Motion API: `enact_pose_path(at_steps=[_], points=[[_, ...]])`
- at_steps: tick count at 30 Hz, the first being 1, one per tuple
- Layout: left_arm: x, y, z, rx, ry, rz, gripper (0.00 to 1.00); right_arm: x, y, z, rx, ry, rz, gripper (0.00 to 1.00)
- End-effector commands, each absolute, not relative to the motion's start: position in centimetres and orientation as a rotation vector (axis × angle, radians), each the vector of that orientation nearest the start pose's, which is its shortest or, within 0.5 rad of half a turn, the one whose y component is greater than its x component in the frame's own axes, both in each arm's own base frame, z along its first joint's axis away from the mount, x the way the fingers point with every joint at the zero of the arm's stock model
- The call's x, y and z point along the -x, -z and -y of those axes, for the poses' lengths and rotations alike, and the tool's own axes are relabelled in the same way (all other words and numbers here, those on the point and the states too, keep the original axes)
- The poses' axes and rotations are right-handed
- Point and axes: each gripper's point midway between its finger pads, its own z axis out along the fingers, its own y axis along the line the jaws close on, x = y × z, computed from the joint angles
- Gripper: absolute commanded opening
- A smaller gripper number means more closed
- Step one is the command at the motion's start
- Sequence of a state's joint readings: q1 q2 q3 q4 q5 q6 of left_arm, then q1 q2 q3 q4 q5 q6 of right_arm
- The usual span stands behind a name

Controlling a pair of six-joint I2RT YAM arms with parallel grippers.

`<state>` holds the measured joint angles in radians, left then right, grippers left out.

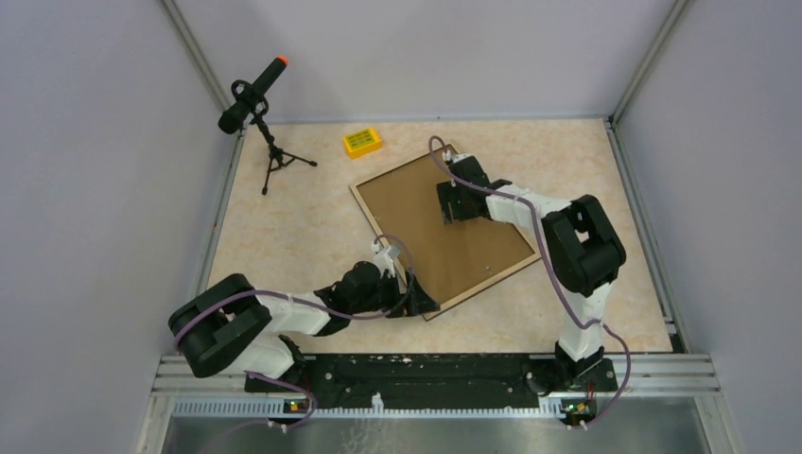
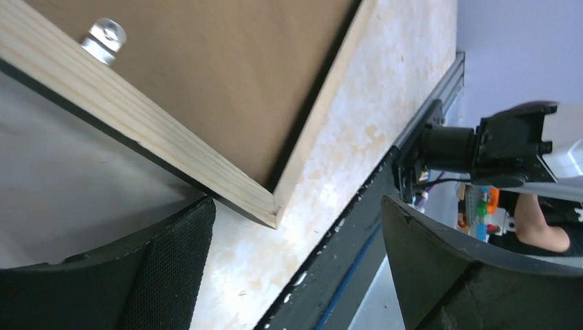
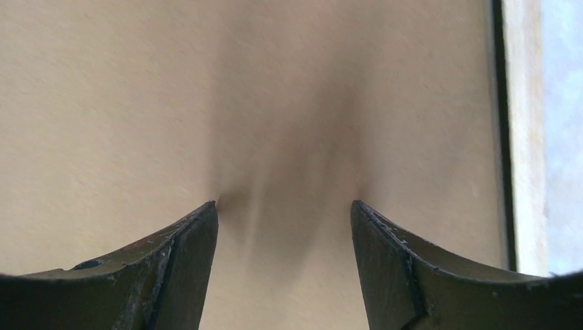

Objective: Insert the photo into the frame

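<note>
The frame (image 1: 364,206) lies back up on the table, its light wood rim around the brown hardboard backing sheet (image 1: 426,222). The photo is hidden. My left gripper (image 1: 421,305) is open at the frame's near corner. In the left wrist view the wood corner (image 2: 137,127) points between my open fingers (image 2: 165,268) without touching them, and a metal tab (image 2: 103,34) sits on the rim. My left gripper (image 2: 295,268) holds nothing. My right gripper (image 1: 454,216) is open, with its fingertips (image 3: 199,220) down on the backing sheet (image 3: 275,103) near the far right rim (image 3: 526,137).
A telescope on a small tripod (image 1: 255,95) stands at the far left. A yellow box (image 1: 362,142) lies behind the frame. The black base rail (image 1: 426,369) runs along the near edge, close to the frame's corner (image 2: 344,275). Grey walls enclose the table.
</note>
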<state>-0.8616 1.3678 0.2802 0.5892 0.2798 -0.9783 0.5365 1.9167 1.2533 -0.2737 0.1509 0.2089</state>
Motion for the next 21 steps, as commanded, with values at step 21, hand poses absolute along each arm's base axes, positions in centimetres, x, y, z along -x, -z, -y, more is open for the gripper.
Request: enact_pose_path(at_steps=[21], points=[[-20.2,-10.1,21.5,-0.002,0.704,-2.038,0.98,-29.0,-10.2,-14.9,-0.337,-0.163,-2.495,0.78]])
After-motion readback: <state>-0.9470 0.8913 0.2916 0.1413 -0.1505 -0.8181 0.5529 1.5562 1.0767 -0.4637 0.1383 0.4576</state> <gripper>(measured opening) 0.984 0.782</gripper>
